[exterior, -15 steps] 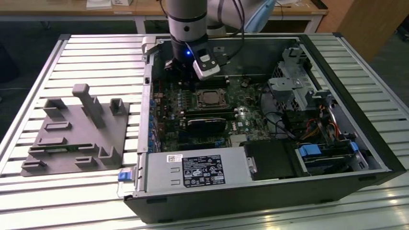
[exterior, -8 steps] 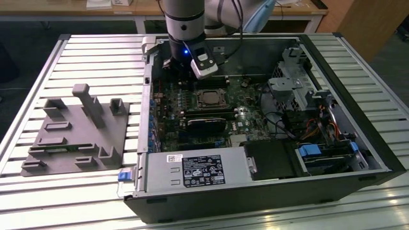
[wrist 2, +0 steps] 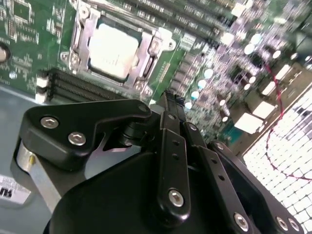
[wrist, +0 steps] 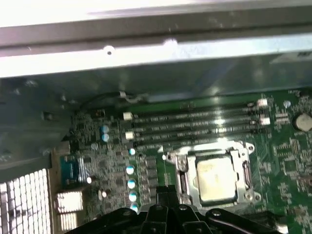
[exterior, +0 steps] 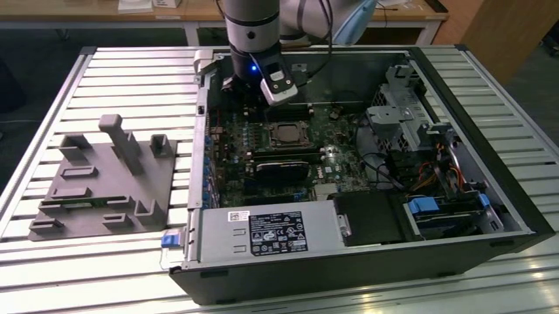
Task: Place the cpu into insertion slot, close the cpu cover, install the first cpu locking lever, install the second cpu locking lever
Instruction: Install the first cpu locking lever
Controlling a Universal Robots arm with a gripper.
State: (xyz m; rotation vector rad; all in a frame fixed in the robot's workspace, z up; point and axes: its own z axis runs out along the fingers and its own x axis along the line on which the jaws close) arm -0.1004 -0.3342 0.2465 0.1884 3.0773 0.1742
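Note:
The cpu, a pale silver-tan square, lies flat in the insertion slot on the green motherboard. Around the chip's edges lies the silvery cpu cover, folded down. I cannot tell how the locking levers stand. My gripper hangs above the board a short way from the socket, its black fingers pressed together with nothing between them. In the exterior view the gripper is inside the open computer case, just behind the socket.
Long black memory slots run beside the socket. The case walls, drive bays and power supply box in the board. A grey fixture block stands on the slatted table at the exterior view's left.

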